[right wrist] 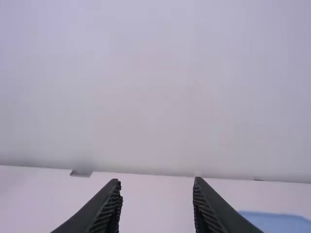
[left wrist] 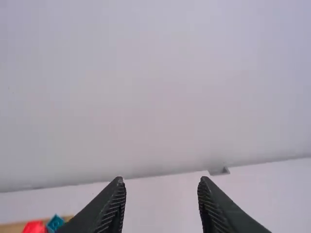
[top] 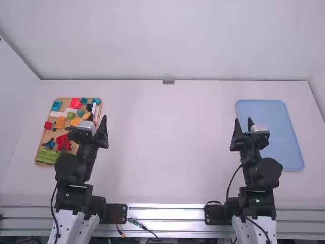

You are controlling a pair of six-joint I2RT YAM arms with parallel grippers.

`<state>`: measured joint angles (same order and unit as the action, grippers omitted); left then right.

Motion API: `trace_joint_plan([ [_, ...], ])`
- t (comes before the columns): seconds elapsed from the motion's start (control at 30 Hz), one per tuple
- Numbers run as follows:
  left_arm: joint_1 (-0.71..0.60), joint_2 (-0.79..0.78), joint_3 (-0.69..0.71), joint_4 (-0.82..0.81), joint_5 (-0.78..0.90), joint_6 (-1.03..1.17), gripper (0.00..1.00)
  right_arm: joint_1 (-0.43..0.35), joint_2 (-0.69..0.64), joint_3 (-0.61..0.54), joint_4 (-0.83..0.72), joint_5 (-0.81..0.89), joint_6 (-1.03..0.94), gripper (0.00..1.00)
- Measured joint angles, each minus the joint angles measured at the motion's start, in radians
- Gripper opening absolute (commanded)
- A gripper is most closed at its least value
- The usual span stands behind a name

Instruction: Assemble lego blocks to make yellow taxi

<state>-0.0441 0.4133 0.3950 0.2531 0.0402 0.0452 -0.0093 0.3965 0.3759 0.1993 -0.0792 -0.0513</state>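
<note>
lego blocks [top: 47, 156] on tray [top: 43, 141], near left gripper [top: 98, 118] — apart, fingers [left wrist: 114, 201] spread

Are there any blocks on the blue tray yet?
No, the blue tray is bare, and the blocks lie on the other tray.

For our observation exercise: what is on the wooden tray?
Red, teal, orange and white blocks, with green pieces at the near end; whatever the left gripper covers is hidden.

Matt blue tray [top: 269, 134], wood-look tan tray [top: 43, 147], plastic-looking blocks [top: 48, 156], smooth white table [top: 167, 147].
</note>
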Motion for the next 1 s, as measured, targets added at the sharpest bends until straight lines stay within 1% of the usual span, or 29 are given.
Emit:
trace_joint_plan([
  [0.1, 0.0, 0.044, 0.037, 0.014, 0.0, -0.023, 0.5, 0.007, 0.046, 0.04, -0.004, -0.001, 0.001, 0.48],
  [0.2, 0.0, 0.094, 0.055, -0.005, 0.0, -0.038, 0.55, 0.006, 0.099, 0.093, -0.042, -0.001, 0.007, 0.54],
  [0.27, 0.0, 0.141, 0.071, -0.05, 0.0, -0.053, 0.61, -0.002, 0.143, 0.14, -0.09, -0.001, 0.013, 0.59],
  [0.4, 0.0, 0.231, 0.107, -0.108, 0.0, -0.067, 0.68, -0.008, 0.224, 0.216, -0.163, 0.0, 0.02, 0.66],
  [0.47, 0.0, 0.272, 0.12, -0.107, 0.0, -0.072, 0.72, -0.008, 0.27, 0.262, -0.217, 0.0, 0.019, 0.71],
  [0.57, 0.0, 0.325, 0.129, -0.093, 0.0, -0.074, 0.78, -0.008, 0.329, 0.315, -0.256, 0.0, 0.019, 0.78],
  [0.63, 0.0, 0.378, 0.129, -0.083, 0.0, -0.076, 0.83, -0.016, 0.387, 0.343, -0.231, 0.001, 0.021, 0.83],
  [0.83, 0.0, 0.467, 0.129, -0.08, 0.0, -0.077, 0.9, -0.031, 0.492, 0.354, -0.179, -0.015, 0.042, 0.93],
  [1.0, 0.0, 0.517, 0.13, -0.047, 0.0, -0.077, 0.95, -0.024, 0.566, 0.354, -0.163, -0.023, 0.053, 0.99],
])
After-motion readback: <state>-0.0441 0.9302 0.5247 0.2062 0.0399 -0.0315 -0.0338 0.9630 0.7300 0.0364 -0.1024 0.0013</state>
